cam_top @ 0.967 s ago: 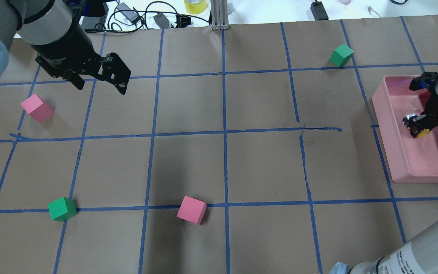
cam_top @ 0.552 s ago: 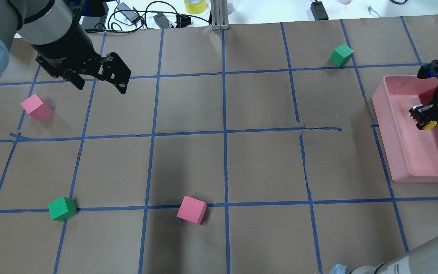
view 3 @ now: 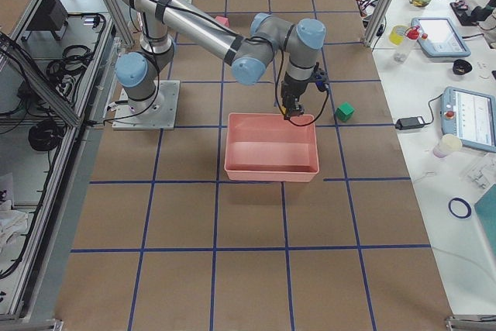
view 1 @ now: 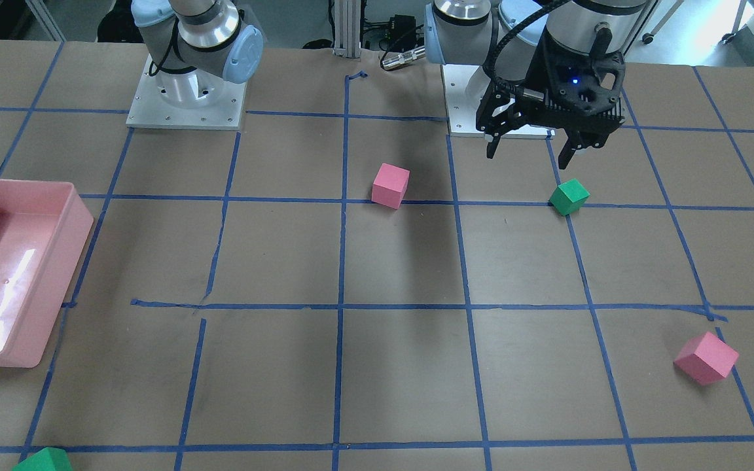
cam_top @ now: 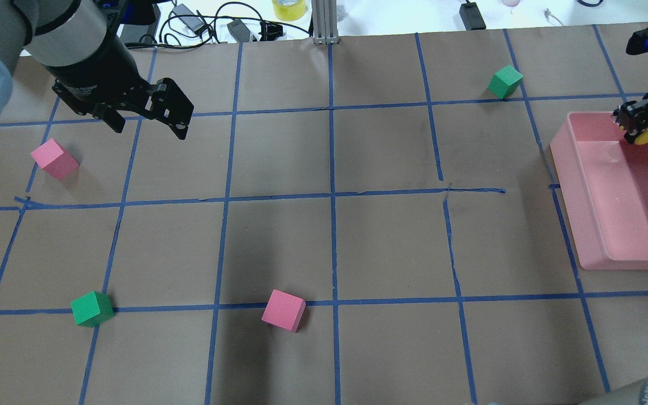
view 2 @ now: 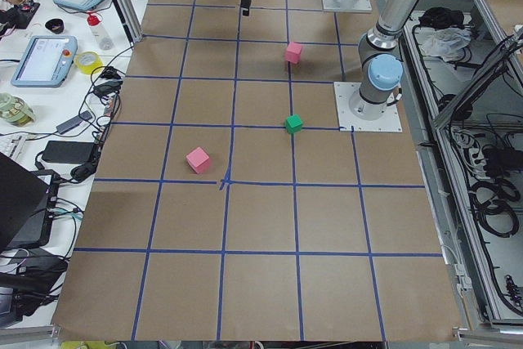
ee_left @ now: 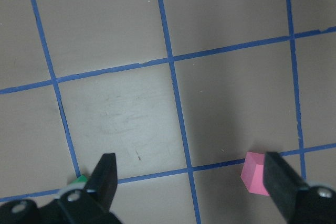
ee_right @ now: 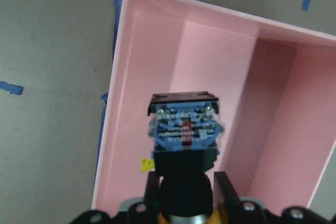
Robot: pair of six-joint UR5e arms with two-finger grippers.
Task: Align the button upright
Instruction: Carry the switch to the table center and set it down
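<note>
Counter [cam_top: 386, 242]: smooth, matt brown paper, faintly scuffed.
Grid lines [cam_top: 279, 197]: dull blue tape, ragged in places.
Tray [view 1: 56, 275]: smooth pink plastic, glossy, white glare on its floor.
Pink cube [cam_top: 283, 310], green cube [cam_top: 92, 308]: matt, evenly coloured; material unclear.
Button [ee_right: 184, 140]: black and blue plastic, small metal contacts.
Left end effector [cam_top: 148, 130]: matt black plastic.

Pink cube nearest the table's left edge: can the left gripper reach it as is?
Probably yes. The black two-finger left gripper hangs open and empty, the pink cube lies close by in the open, and nothing stands between them.
</note>
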